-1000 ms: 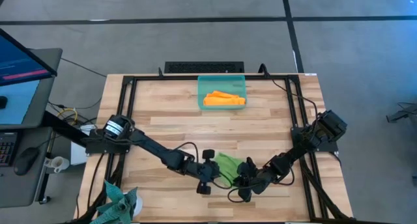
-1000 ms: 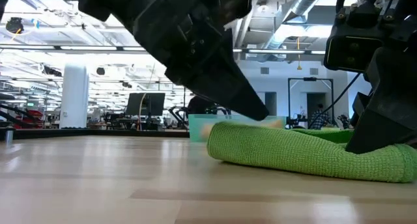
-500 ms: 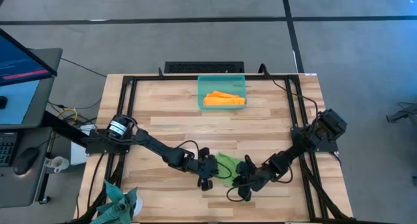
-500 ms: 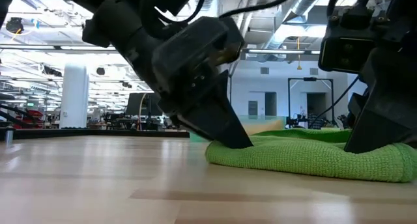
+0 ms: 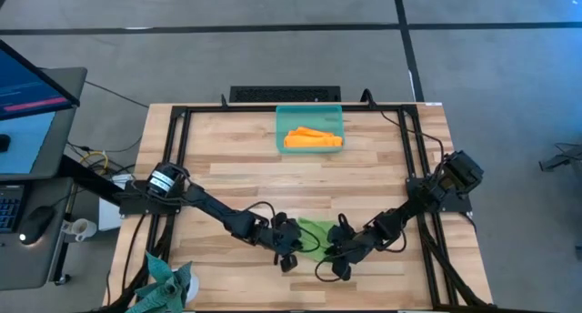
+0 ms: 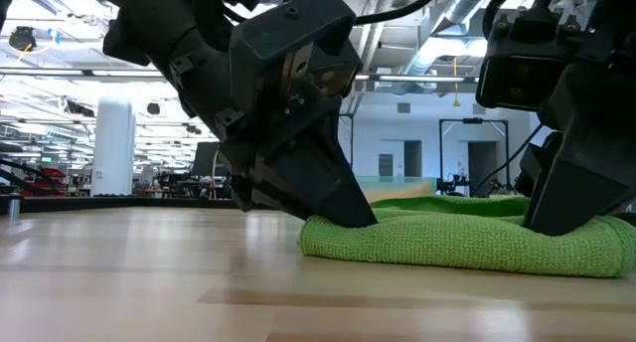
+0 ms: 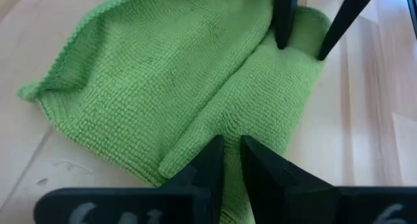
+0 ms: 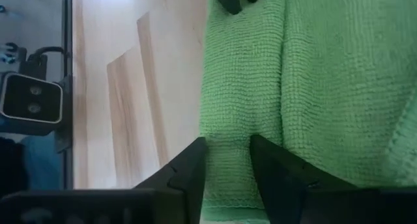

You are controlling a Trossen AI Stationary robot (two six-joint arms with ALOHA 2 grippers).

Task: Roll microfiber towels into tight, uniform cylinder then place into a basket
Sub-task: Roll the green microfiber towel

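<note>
Lighting is bright and even, from overhead fixtures. Shadows are soft. Near wrist-view fingers (image 7: pixel 208 172) appear blurred.

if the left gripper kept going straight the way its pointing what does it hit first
Probably the green towel. The left gripper already has its nearly shut fingertips on the towel's rolled fold; beyond that lie the right gripper's fingers, at the fold's far end. Depth is hard to judge.

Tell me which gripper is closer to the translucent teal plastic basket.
Neither clearly. The left gripper and right gripper both sit at the lime green towel, about equally far from the basket.
</note>
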